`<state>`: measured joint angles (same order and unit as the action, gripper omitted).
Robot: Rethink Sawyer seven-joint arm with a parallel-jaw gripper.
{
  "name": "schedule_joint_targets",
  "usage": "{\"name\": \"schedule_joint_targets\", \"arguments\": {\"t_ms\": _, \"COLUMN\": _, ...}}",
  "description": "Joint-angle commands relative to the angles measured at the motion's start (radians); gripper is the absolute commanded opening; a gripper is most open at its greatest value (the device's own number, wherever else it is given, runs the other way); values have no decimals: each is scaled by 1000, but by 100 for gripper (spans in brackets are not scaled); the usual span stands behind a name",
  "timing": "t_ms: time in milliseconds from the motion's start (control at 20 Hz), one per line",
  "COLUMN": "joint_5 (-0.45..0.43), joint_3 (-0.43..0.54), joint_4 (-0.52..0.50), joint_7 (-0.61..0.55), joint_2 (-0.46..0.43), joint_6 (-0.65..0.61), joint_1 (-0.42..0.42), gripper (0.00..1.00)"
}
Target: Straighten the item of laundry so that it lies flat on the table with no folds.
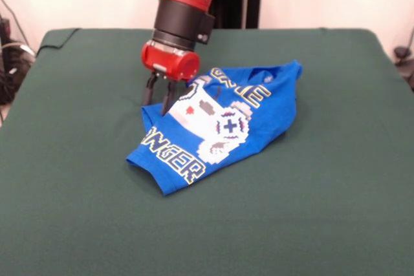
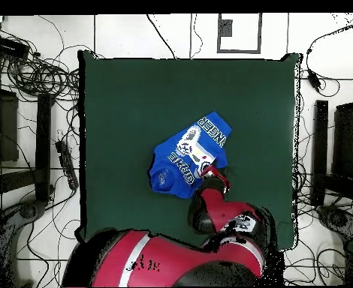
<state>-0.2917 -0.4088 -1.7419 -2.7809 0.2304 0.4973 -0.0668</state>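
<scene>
The item of laundry is a bright blue T-shirt with a white-grey emblem and white lettering. It lies crumpled and folded over itself near the middle of the green table. My gripper points down at the shirt's far left edge. Its two dark fingers stand apart, with green cloth showing between them, and one tip touches the blue fabric. In the overhead view the shirt lies mid-table, and the red wrist covers the gripper at the shirt's lower right corner.
The red and black arm comes down over the table's far side. Cables and dark stands crowd the floor around the table. Wide green cloth surrounds the shirt on every side.
</scene>
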Motion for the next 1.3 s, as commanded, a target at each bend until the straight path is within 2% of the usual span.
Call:
{"name": "schedule_joint_targets", "arguments": {"t_ms": 50, "joint_5": 51, "joint_3": 92, "joint_4": 150, "joint_7": 7, "joint_2": -94, "joint_6": -37, "joint_1": 13, "gripper": 0}}
{"name": "schedule_joint_targets", "arguments": {"t_ms": 450, "joint_5": 38, "joint_3": 87, "joint_4": 149, "joint_7": -1, "joint_2": -89, "joint_6": -42, "joint_1": 8, "gripper": 0}}
{"name": "schedule_joint_targets", "arguments": {"t_ms": 650, "joint_5": 45, "joint_3": 88, "joint_4": 105, "joint_7": -28, "joint_2": -51, "joint_6": -70, "joint_1": 1, "gripper": 0}}
{"name": "schedule_joint_targets", "arguments": {"t_ms": 750, "joint_5": 84, "joint_3": 18, "joint_4": 70, "joint_7": -22, "joint_2": -20, "joint_6": -70, "joint_1": 43, "gripper": 0}}
{"name": "schedule_joint_targets", "arguments": {"t_ms": 850, "joint_5": 169, "joint_3": -122, "joint_4": 26, "joint_7": -2, "joint_2": 10, "joint_6": -41, "joint_1": 129, "gripper": 0}}
{"name": "schedule_joint_targets", "arguments": {"t_ms": 900, "joint_5": 250, "joint_3": -238, "joint_4": -5, "joint_7": 17, "joint_2": 21, "joint_6": -25, "joint_1": 205, "gripper": 0}}
{"name": "schedule_joint_targets", "arguments": {"t_ms": 950, "joint_5": 284, "joint_3": -290, "joint_4": -18, "joint_7": 24, "joint_2": 23, "joint_6": -23, "joint_1": 238, "gripper": 0}}
{"name": "schedule_joint_targets", "arguments": {"t_ms": 1000, "joint_5": 387, "joint_3": -402, "joint_4": -44, "joint_7": 45, "joint_2": -8, "joint_6": -1, "joint_1": 315, "gripper": 0}}
{"name": "schedule_joint_targets", "arguments": {"t_ms": 1050, "joint_5": 426, "joint_3": -454, "joint_4": -53, "joint_7": 54, "joint_2": -25, "joint_6": -1, "joint_1": 349, "gripper": 0}}
{"name": "schedule_joint_targets", "arguments": {"t_ms": 1200, "joint_5": 604, "joint_3": -648, "joint_4": -86, "joint_7": 90, "joint_2": -154, "joint_6": 2, "joint_1": 479, "gripper": 0}}
{"name": "schedule_joint_targets", "arguments": {"t_ms": 1300, "joint_5": 611, "joint_3": -689, "joint_4": -81, "joint_7": 100, "joint_2": -186, "joint_6": -1, "joint_1": 505, "gripper": 0}}
